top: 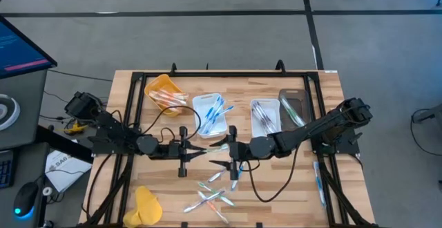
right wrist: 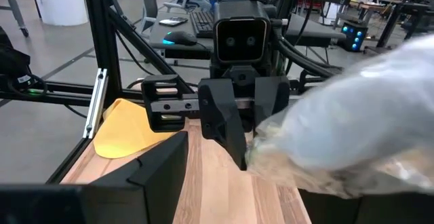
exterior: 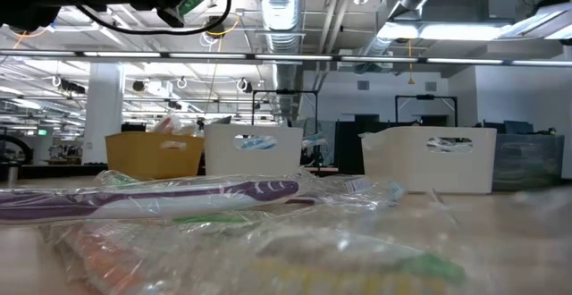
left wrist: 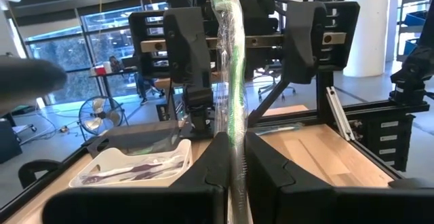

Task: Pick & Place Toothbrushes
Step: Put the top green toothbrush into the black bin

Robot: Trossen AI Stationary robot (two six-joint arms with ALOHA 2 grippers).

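My left gripper [top: 202, 150] is shut on a green toothbrush in a clear wrapper [left wrist: 227, 54], above the middle of the table. The toothbrush sticks out toward my right gripper [top: 219, 153], which faces it, open, one finger on either side of the toothbrush's free end [left wrist: 224, 7]. Whether those fingers touch it, I cannot tell. In the right wrist view the wrapper [right wrist: 352, 129] is a blur close to the camera and hides one of that gripper's own fingers. Several loose wrapped toothbrushes [top: 210, 195] lie flat on the table near its front edge. My left gripper pinches the wrapped toothbrush between its two fingers, at one end of it [left wrist: 234, 153]. The fingers are level and point toward the table's right side. The toothbrush lies along them, reaches forward past their tips and is lifted clear of the table.
Along the back stand a yellow tray [top: 164, 93], a white tray [top: 210, 114] with blue toothbrushes, a white tray [top: 266, 114] with greyish ones and a dark tray [top: 293, 107]. A yellow cloth [top: 146, 204] lies at the front left. One toothbrush [top: 319, 183] lies by the right rail.
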